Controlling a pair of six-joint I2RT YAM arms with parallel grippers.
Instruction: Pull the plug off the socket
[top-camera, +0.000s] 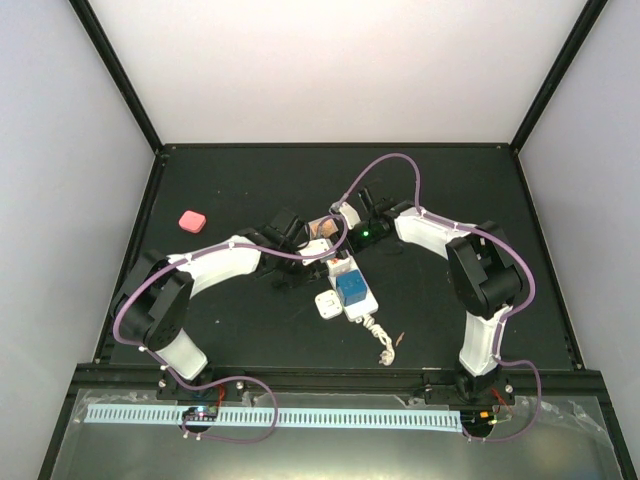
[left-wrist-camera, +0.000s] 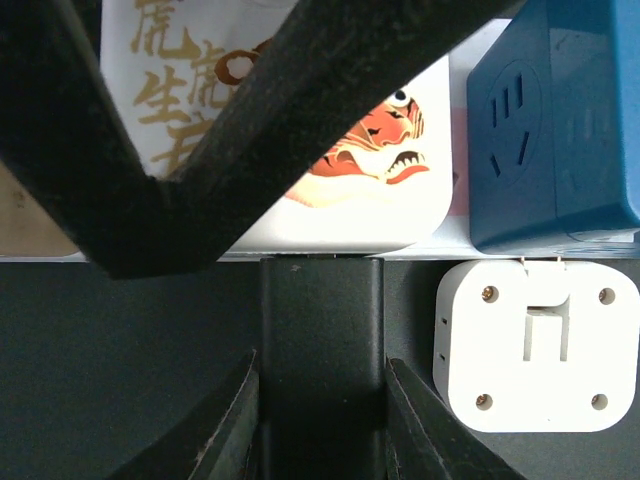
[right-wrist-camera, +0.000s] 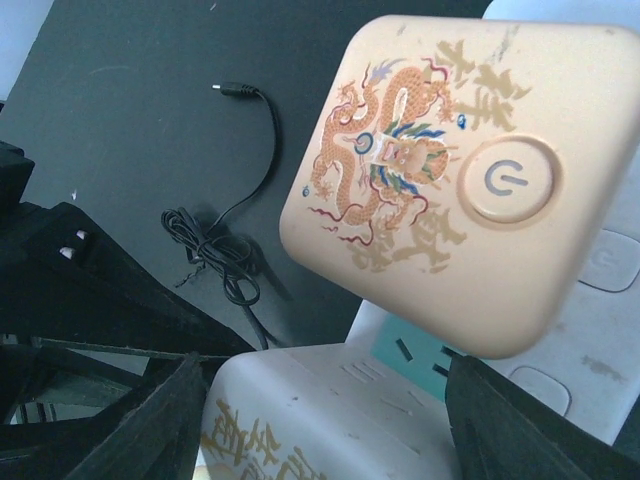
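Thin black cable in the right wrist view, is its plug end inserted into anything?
No, the small plug end of the thin black cable lies free on the black table.

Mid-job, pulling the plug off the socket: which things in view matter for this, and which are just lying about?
Part of the job:
long white power strip
cream square dragon-print plug
white tiger-print cube plug
blue cube plug

Lying about:
small pink block
loose white cube adapter beside the strip
thin black cable
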